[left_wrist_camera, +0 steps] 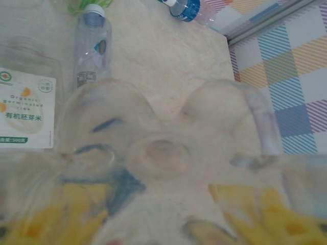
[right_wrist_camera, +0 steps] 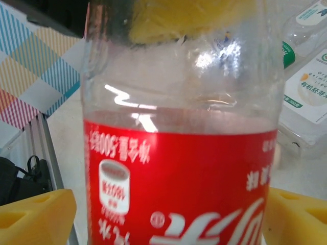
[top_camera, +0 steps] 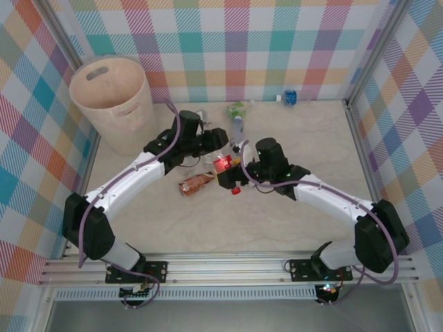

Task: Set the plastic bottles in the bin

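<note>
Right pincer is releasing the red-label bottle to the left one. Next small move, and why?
Probably keep the left pincer closed on the bottle's clear base while the right releases. The right pincer is open around the red-label bottle at its label, the base sits between the left's yellow pads, and the bin stands on the left arm's side.

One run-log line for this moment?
left pincer: holding red-label bottle by its clear base | right pincer: releasing red-label bottle | bin: far left, upright | loose bottles: on table

Top cam looks down from near edge over whole table (top_camera: 311, 138). L and R wrist cams are v. close-up; both catch white-label bottle (left_wrist_camera: 26, 109) (right_wrist_camera: 306, 97).
</note>
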Available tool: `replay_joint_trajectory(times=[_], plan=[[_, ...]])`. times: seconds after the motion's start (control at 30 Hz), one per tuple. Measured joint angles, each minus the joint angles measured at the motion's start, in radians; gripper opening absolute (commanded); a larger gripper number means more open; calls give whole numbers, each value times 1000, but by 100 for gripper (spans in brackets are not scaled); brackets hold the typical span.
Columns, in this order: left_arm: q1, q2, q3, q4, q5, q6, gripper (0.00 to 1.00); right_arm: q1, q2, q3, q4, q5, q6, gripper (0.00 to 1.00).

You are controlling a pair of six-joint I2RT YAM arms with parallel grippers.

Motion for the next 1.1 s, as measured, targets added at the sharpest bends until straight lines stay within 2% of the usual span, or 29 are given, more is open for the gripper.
replay_joint_trajectory(times=[0.03, 0.27, 0.6, 0.77, 0.93, 1.1], plan=[[0, 0, 0, -5, -7, 0, 53, 0, -11, 0, -10, 1, -7, 100], [24, -2, 0, -30, -51, 1, 53, 2, -114, 0, -73, 33, -95, 100], [83, -39, 28, -58, -111, 21, 53, 2, -287, -49, -104, 165, -177, 100], [123, -78, 48, -90, -152, 51, 52, 2, -332, -90, -74, 307, -166, 100], [174, -114, 90, -120, -201, 76, 51, 2, -333, -100, -58, 526, -110, 100], [215, -118, 195, -130, -303, 136, 52, 2, -328, -100, -66, 683, -70, 100]])
